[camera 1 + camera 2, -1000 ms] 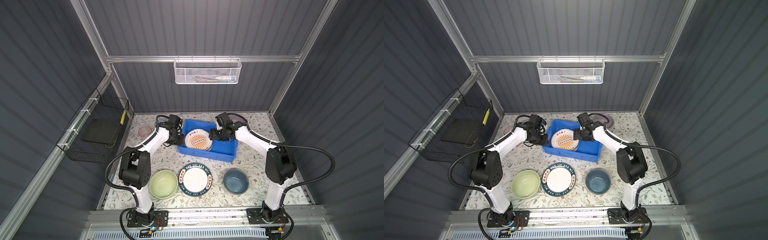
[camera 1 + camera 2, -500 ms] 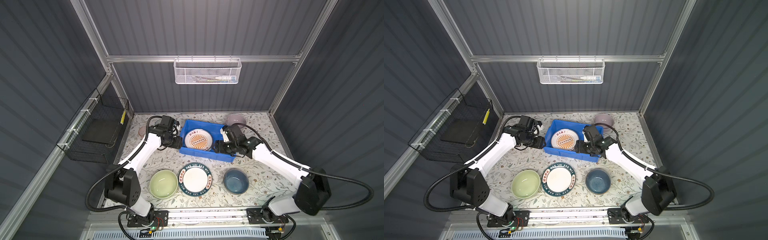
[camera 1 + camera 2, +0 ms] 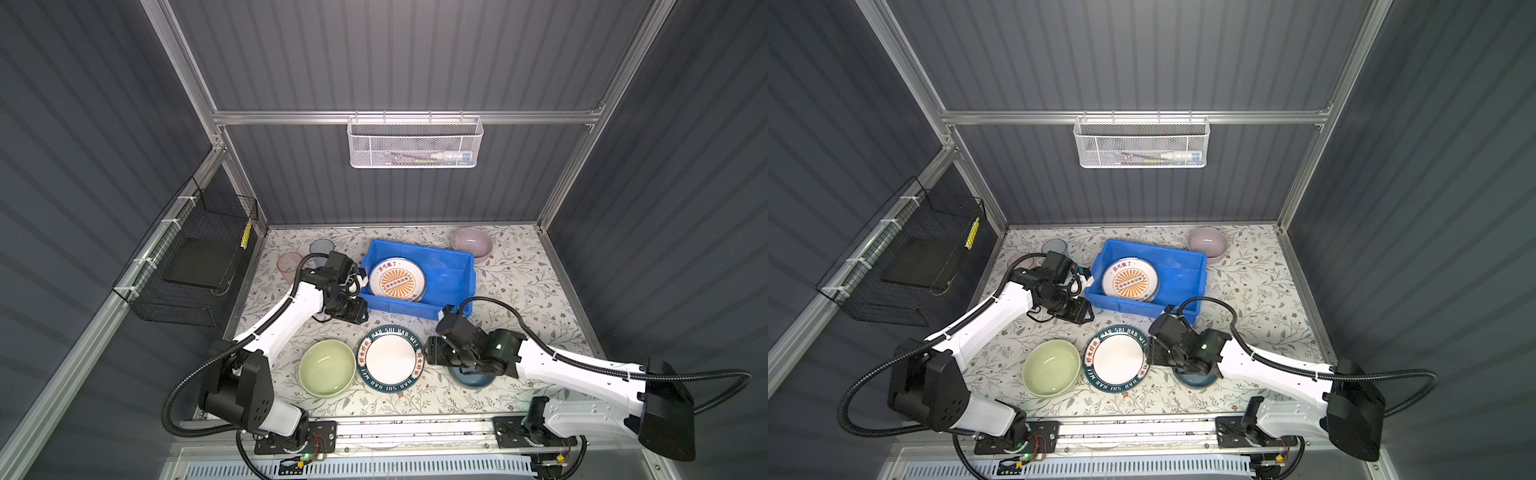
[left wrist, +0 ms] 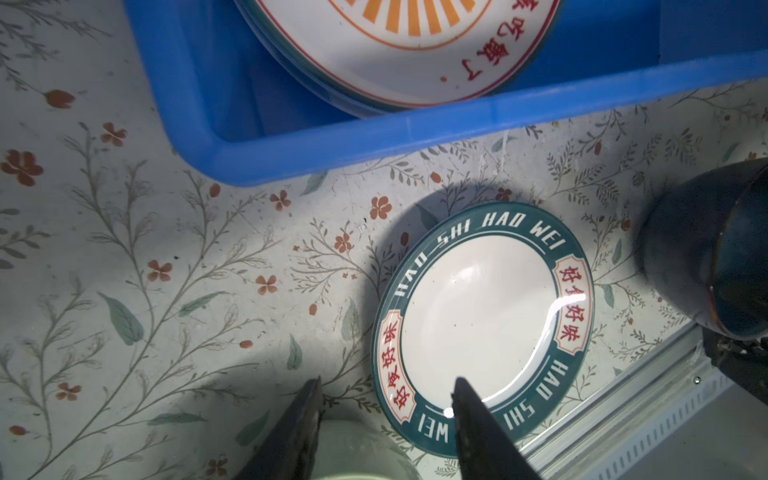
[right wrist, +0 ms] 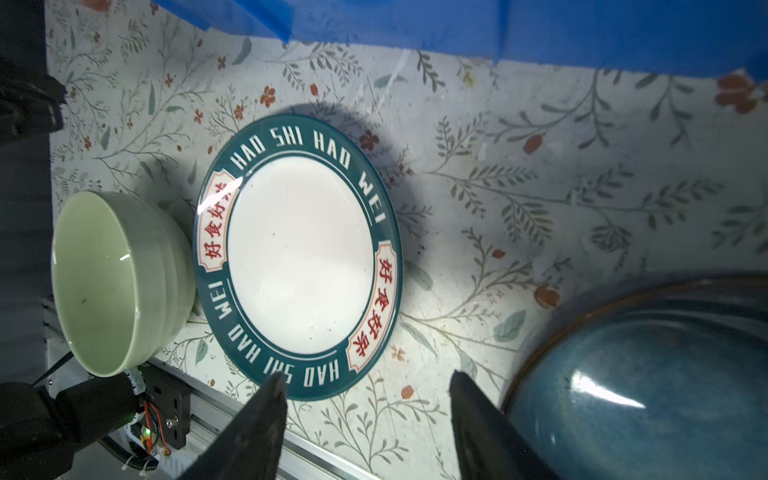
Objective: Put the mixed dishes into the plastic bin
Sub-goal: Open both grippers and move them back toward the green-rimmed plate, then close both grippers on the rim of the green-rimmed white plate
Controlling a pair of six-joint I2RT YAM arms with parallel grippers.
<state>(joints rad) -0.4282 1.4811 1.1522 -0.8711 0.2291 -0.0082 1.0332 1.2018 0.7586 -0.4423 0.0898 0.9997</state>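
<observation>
The right fingers (image 5: 257, 424), parted and empty, are hovering just beside the lettered plate (image 5: 299, 253), nearer than the left fingers (image 4: 291, 428), likewise parted.

In both top views the right arm (image 3: 561, 365) hides most of the dark blue round bowl (image 3: 471, 380). The right wrist view cuts that bowl off, and the bright blue plastic bin (image 5: 457, 25) looks blurry. The left wrist view cuts off the white plate with orange stripes (image 4: 395, 41) and shows just a sliver of the pale green bowl (image 4: 365, 453). The things in the white mesh basket (image 3: 365, 149) are too small to tell.
</observation>
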